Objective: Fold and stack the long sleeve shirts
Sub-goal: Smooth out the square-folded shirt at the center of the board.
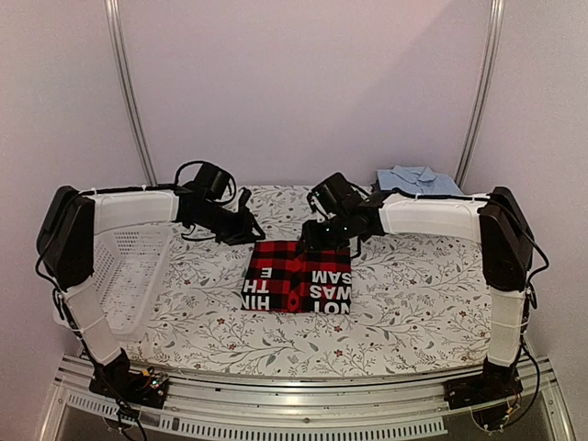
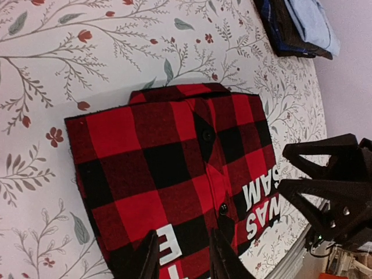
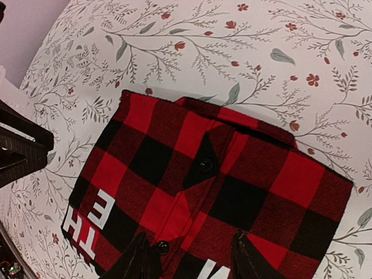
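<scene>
The red-and-black check shirt (image 1: 296, 276) lies folded ahead of our part-open, empty left fingers (image 2: 224, 263) and right fingers (image 3: 247, 265); next, we judge, comes stacking it on the light blue shirt (image 1: 418, 179).

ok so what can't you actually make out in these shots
- The lettering on the red-and-black shirt: both wrist views cut it at the bottom edge; the top view shows it broken by the fold.
- That shirt's far edge: top view, under the right gripper.
- The dark shirts under the light blue shirt: left wrist view, cropped by the top edge, uncountable.
- The basket, left side: top view, behind the left arm.
</scene>
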`<state>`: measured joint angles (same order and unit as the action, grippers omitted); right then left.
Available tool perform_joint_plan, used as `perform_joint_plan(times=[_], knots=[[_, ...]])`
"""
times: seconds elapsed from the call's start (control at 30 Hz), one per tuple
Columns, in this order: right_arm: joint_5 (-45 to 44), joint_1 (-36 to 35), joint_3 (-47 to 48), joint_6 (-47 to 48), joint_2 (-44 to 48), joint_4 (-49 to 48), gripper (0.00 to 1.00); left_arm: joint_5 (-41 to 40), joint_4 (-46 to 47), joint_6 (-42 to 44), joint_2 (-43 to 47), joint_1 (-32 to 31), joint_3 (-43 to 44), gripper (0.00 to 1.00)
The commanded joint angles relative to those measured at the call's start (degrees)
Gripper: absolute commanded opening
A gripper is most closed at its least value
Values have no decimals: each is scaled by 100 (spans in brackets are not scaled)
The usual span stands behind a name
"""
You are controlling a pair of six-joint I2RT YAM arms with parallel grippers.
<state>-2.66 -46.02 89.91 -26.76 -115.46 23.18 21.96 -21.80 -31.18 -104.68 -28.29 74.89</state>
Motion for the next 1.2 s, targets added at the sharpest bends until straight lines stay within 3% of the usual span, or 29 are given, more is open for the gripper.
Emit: perform_joint_plan(times=[0.0, 0.17, 0.4, 0.63, 0.9, 1.17], knots=[[12, -397, -21, -189, -117, 91, 46, 362, 426, -247, 87, -283, -729, 29], [2, -739, 229, -294, -551, 150, 46, 140, 691, -419, 232, -320, -1404, 29], [-394, -943, 252, -312, -965, 438, 46, -4, 586, -293, 319, -260, -1661, 29], [-513, -962, 345, -227, -968, 627, 49, -33, 524, -270, 519, 50, -1905, 38], [-511, -900, 111, -204, -193, 583, 54, 175, 398, -99, 205, 65, -1653, 43], [-364, -514, -1331, -342, 999, 100, 54, 136, 235, -29, -149, 67, -1375, 42]])
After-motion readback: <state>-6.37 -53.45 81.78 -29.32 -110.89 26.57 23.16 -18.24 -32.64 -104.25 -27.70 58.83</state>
